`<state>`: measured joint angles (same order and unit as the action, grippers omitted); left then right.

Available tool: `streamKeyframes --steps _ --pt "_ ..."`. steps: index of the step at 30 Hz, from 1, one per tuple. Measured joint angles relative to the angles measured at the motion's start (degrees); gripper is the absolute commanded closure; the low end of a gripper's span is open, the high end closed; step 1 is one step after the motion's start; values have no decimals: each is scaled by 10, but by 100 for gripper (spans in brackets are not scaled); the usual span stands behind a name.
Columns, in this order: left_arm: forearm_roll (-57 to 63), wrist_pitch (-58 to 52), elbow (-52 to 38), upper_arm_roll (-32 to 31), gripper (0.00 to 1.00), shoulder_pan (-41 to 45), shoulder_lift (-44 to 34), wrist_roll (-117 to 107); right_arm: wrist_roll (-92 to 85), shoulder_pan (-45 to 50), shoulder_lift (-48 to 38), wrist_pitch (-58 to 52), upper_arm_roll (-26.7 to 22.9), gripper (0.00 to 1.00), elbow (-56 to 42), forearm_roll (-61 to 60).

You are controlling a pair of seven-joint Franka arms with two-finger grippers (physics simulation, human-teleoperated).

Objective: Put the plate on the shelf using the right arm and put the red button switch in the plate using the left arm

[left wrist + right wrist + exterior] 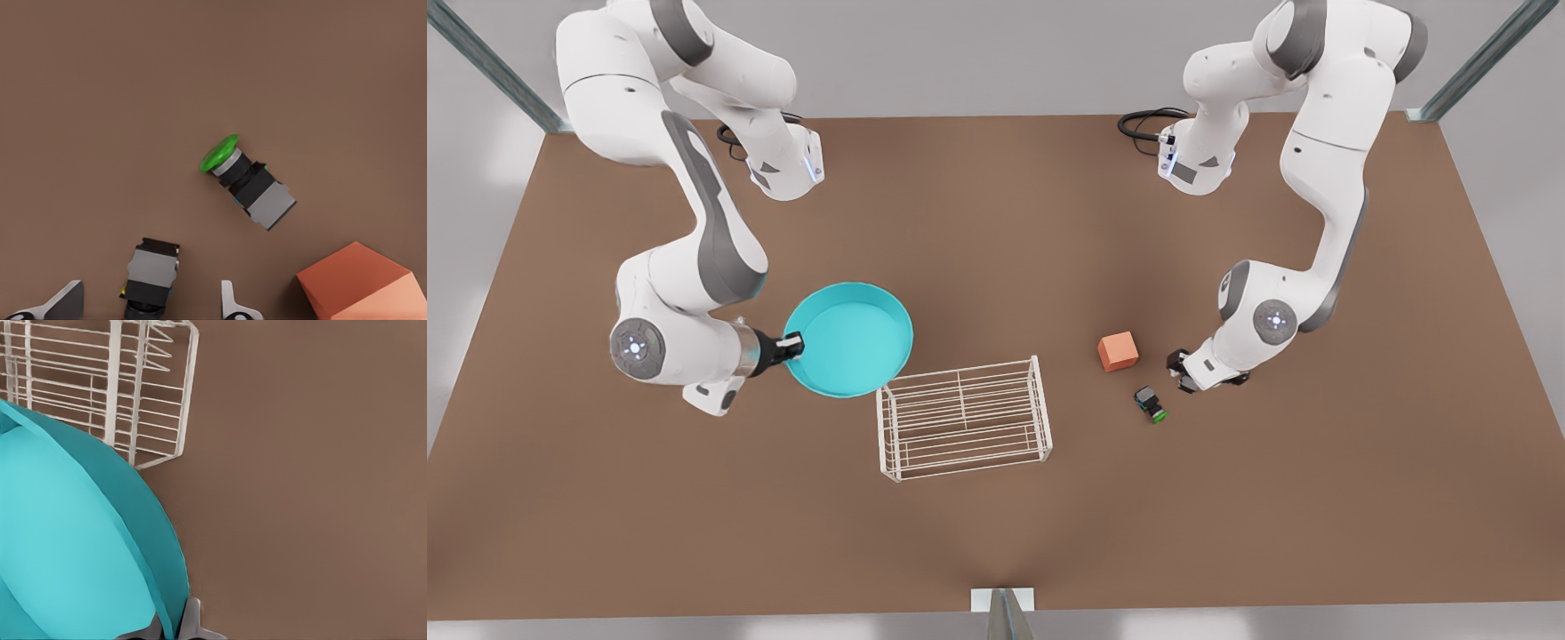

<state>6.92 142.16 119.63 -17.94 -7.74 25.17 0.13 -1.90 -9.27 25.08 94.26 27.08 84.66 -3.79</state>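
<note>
Fingers of the right gripper were clamped on the near rim of the plate, one inside the wall and one outside, and held it tilted clear of the surface, just beside the shelf on the front view's left. Fingers of the left gripper stood parted, straddling a small black switch body that lay between them on the surface; its cap was hidden, so by elimination this was judged to be the red button switch. Handling, plate: rigid and apparently light, with a smooth wall; held at a single rim point it would tend to swing or slip, so it should be kept pinched deep over the rim and set level on the top bars. Handling, switch: tiny, hard and blocky, lying on its side and liable to roll on the round cap; best taken across the flat sides of the black body. Count: plate, one; shelf, one, white wire, two tiers; button switches, two, the second being the green-capped switch lying near the left gripper; orange cube, one, just beside the left gripper; arms, two.
</note>
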Motion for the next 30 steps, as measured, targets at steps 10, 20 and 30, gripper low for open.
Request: streamKeyframes --steps 10,20,30 --pt "1 12 -1 0 0 1 27 3 134 124 113 123 -2 77 -96 25" --pt "2 40 -1 0 0 0 56 4 236 166 161 225 -8 0 -116 65" --pt "6 57 -1 0 22 1 63 5 302 118 38 156 -4 0 -127 79"
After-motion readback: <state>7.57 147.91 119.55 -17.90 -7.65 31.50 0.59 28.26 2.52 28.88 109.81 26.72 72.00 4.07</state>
